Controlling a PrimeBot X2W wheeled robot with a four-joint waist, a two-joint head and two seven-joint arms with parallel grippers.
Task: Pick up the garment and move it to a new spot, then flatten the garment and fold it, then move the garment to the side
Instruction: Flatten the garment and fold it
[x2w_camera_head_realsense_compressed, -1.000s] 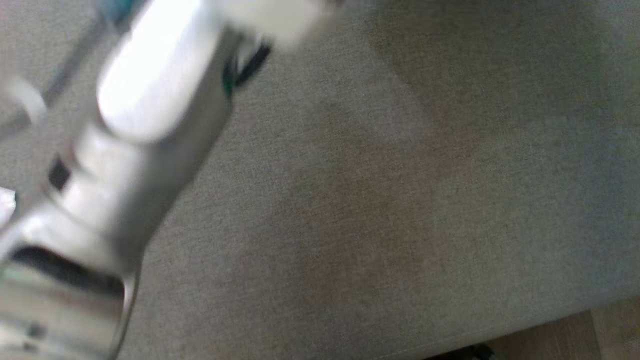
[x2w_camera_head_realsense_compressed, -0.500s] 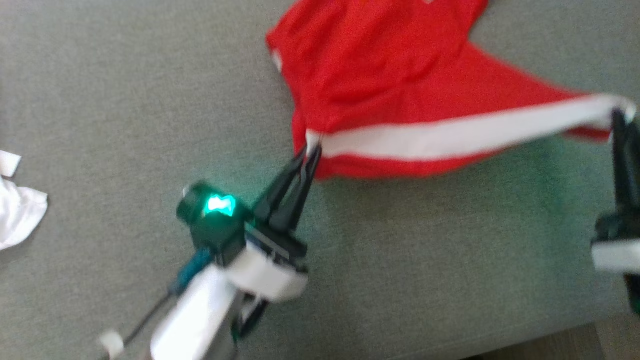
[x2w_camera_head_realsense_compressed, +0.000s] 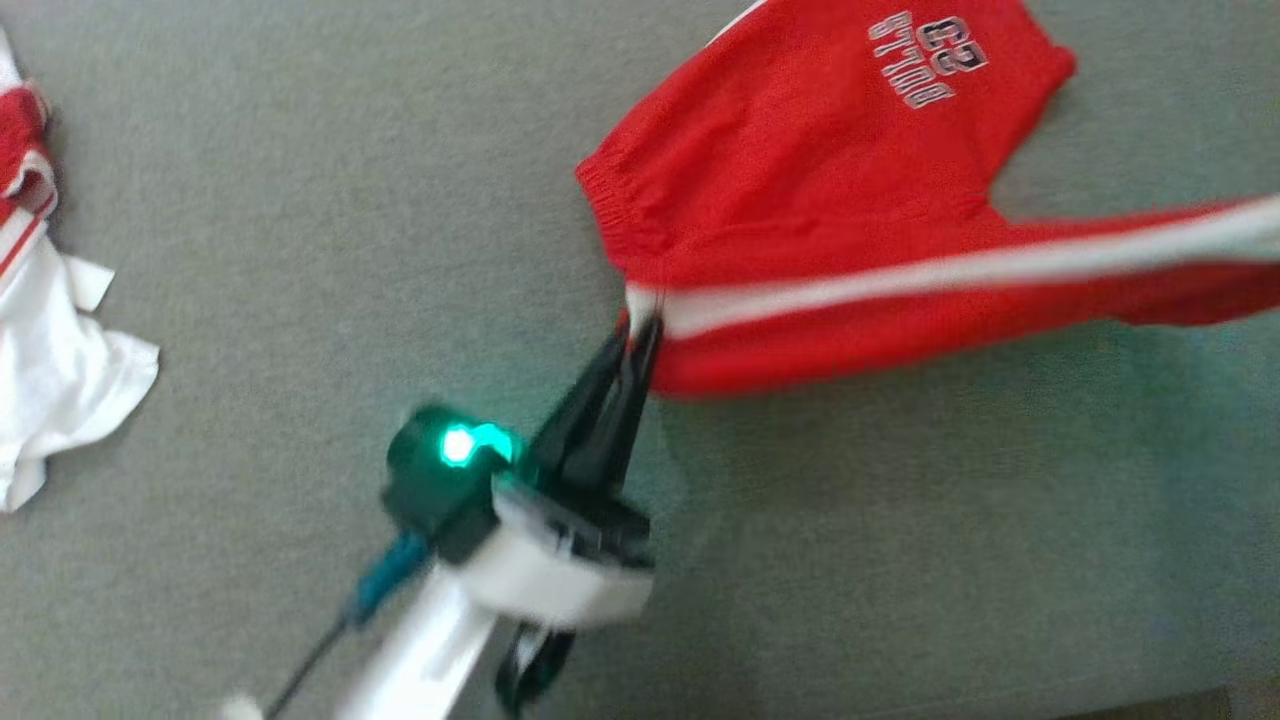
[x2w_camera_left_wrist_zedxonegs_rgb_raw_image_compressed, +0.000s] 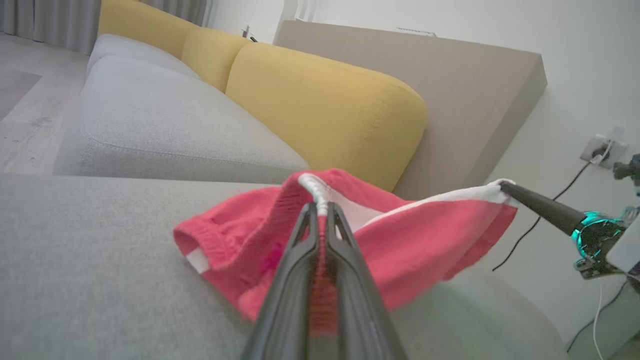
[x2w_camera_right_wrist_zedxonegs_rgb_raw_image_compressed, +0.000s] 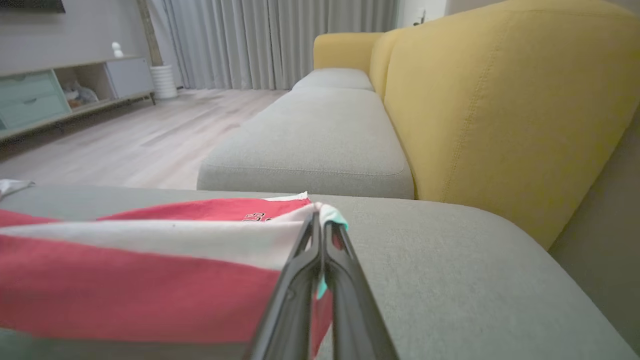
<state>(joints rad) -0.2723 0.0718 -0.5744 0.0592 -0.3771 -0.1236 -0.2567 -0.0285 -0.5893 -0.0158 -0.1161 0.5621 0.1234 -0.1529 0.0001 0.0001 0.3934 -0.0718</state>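
Garment (x2w_camera_head_realsense_compressed: 800, 170): red, white stripe, "23" print. Upper right of head view, partly on grey cushion (x2w_camera_head_realsense_compressed: 300, 250), stripe edge stretched btw both pincers.
L pincer (x2w_camera_head_realsense_compressed: 640, 325): frame centre, clenched on one stripe end.
R pincer (x2w_camera_right_wrist_zedxonegs_rgb_raw_image_compressed: 322, 220): clenched on other end.
White-red cloth (x2w_camera_head_realsense_compressed: 50, 370): left edge, well apart.

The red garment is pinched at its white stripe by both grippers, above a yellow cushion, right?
Not yellow: the head view shows the cushion under the red garment is grey. The left gripper and right gripper do pinch its white stripe.
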